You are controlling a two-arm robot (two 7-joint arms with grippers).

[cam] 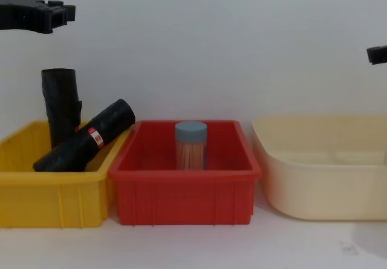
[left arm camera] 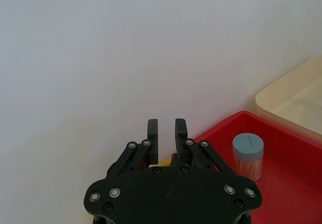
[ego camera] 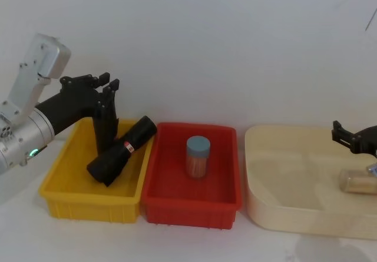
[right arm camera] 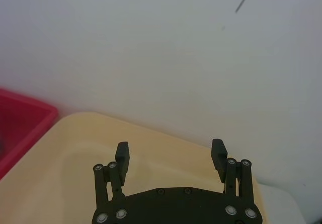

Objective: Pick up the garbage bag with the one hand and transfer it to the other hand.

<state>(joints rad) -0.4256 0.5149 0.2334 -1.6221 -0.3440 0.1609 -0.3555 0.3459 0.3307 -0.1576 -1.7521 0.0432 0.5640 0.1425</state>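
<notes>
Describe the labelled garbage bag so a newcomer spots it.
Find the yellow bin, leftmost of three. Of its two black rolls, the garbage bag leans toward the red bin and wears a red-and-white band; the other roll stands upright.

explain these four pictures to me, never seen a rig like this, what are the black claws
This is a two-armed robot. One picture looks down from its head, one across from its chest, two from its wrists. Each black claw is an end effector. The left end effector, fingers narrowly apart, hangs above a yellow plastic bin holding two black rolls of garbage bags: a leaning roll with a red-and-white label and an upright roll. The right end effector, wide open, hangs over a cream tray. Between them, a red plastic bin holds a blue-lidded clear jar. Nothing is held.
</notes>
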